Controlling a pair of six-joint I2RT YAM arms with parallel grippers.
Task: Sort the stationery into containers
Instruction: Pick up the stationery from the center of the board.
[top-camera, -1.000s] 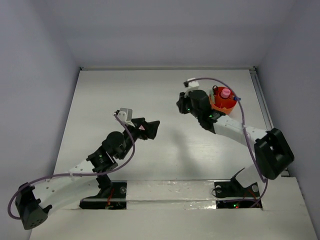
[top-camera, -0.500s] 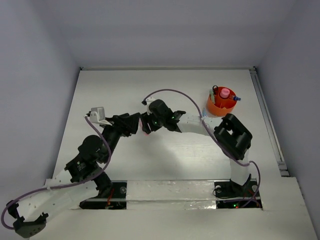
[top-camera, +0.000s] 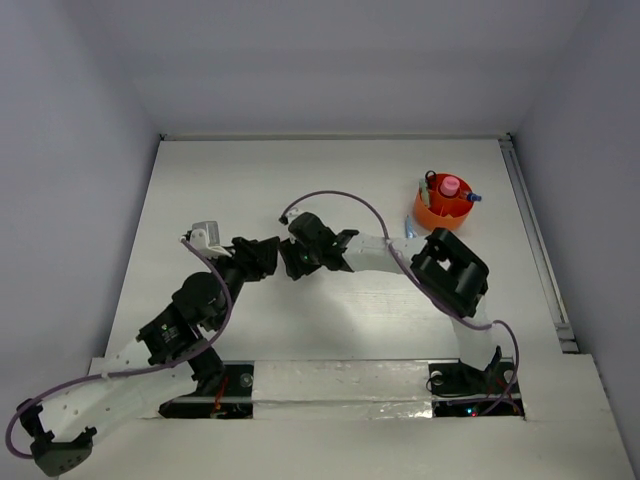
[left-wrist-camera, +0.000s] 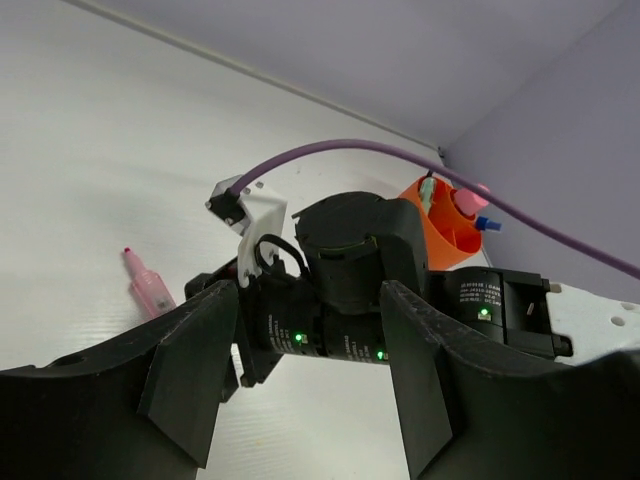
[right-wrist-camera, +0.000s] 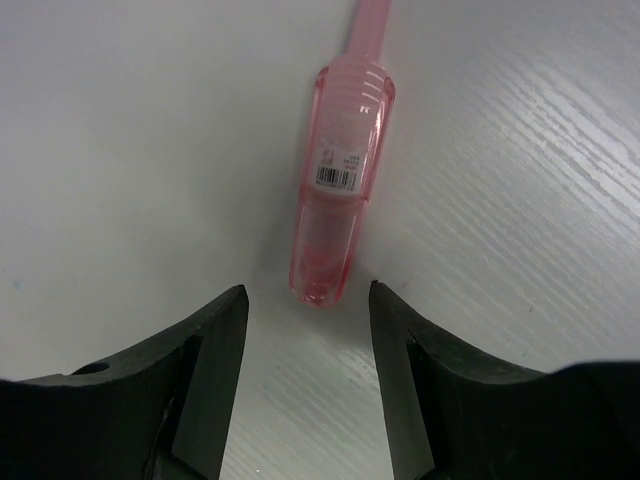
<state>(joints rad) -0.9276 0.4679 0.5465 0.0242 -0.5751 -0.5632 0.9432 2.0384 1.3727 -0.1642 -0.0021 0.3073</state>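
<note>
The pink pen (right-wrist-camera: 335, 200) lies flat on the white table (right-wrist-camera: 520, 200), near the middle and well apart from the bowl (top-camera: 432, 213), which stands at the far right. The pen is a short, translucent plastic stick with a ribbed collar, a narrower stem at the far end, and a barcode label (right-wrist-camera: 337, 177) on the barrel. It is judged light, stiff and smooth, so it is likely to roll or skid if pushed from one side only. The barrel between the label and the blunt near end is the best place to take hold, with the fingers closing across the width rather than along the length. The right gripper (right-wrist-camera: 307, 295) hangs directly over the blunt end; its jaws stand spread wider than the barrel, one on each side, and grasp nothing. The left gripper (left-wrist-camera: 305, 310) faces it from just beside, jaws likewise apart and empty. The bowl is already loaded: a pink-capped bottle (top-camera: 450, 186) stands upright in it, a green stick (left-wrist-camera: 427, 188) leans at the rim, and a blue-capped item (left-wrist-camera: 487, 223) pokes over the edge. Any further contents cannot be told from these views.
</note>
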